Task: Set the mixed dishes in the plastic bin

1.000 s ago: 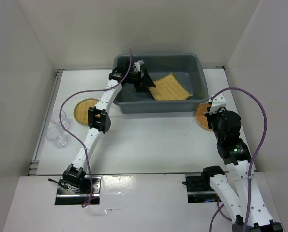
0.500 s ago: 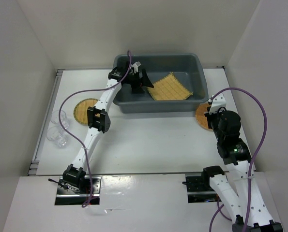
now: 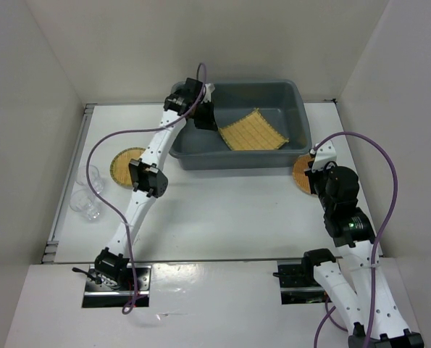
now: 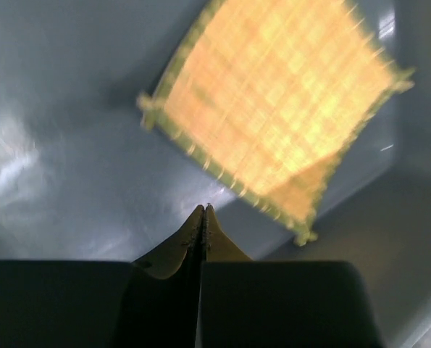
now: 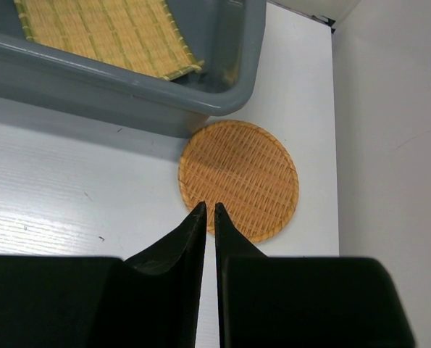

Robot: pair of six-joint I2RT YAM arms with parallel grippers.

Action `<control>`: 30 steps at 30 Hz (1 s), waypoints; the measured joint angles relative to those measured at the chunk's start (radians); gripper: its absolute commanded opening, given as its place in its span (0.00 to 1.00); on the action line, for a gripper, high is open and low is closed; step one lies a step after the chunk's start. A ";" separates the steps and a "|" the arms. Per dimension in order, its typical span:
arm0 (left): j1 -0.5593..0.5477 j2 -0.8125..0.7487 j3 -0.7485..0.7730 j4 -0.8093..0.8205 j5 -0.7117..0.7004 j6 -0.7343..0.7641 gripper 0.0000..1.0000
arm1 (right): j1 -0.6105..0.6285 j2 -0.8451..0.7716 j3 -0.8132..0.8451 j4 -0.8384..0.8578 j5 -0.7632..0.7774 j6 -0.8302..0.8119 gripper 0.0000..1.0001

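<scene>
Left wrist: blurred yellow square mat point(image 4: 273, 123)

No writing, label, brand, number or sign can be read in any of the views. The left wrist view is blurred, and neither the plastic bin point(image 3: 303, 123) nor the bench point(image 3: 222, 210) carries any legible lettering.
</scene>
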 measured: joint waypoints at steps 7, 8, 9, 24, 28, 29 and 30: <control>-0.054 0.002 -0.002 -0.103 -0.107 0.045 0.00 | 0.000 0.000 0.000 0.000 -0.003 0.000 0.13; -0.056 0.003 -0.003 -0.106 -0.113 0.045 0.00 | 0.000 0.000 0.000 0.000 -0.003 0.000 0.13; -0.057 0.005 -0.002 -0.108 -0.118 0.045 0.00 | 0.000 0.000 0.000 0.000 -0.003 0.000 0.13; -0.071 0.126 -0.002 -0.107 -0.164 0.021 0.00 | 0.001 0.042 -0.003 0.063 0.048 -0.029 0.00; -0.071 0.126 -0.002 -0.105 -0.168 0.018 0.00 | -0.010 0.213 0.005 0.177 0.056 -0.089 0.00; -0.071 0.126 -0.002 -0.105 -0.168 0.017 0.00 | -0.026 0.279 0.021 0.195 0.047 -0.095 0.00; -0.071 0.126 -0.002 -0.105 -0.168 0.017 0.00 | -0.053 0.350 0.047 0.218 0.038 -0.097 0.00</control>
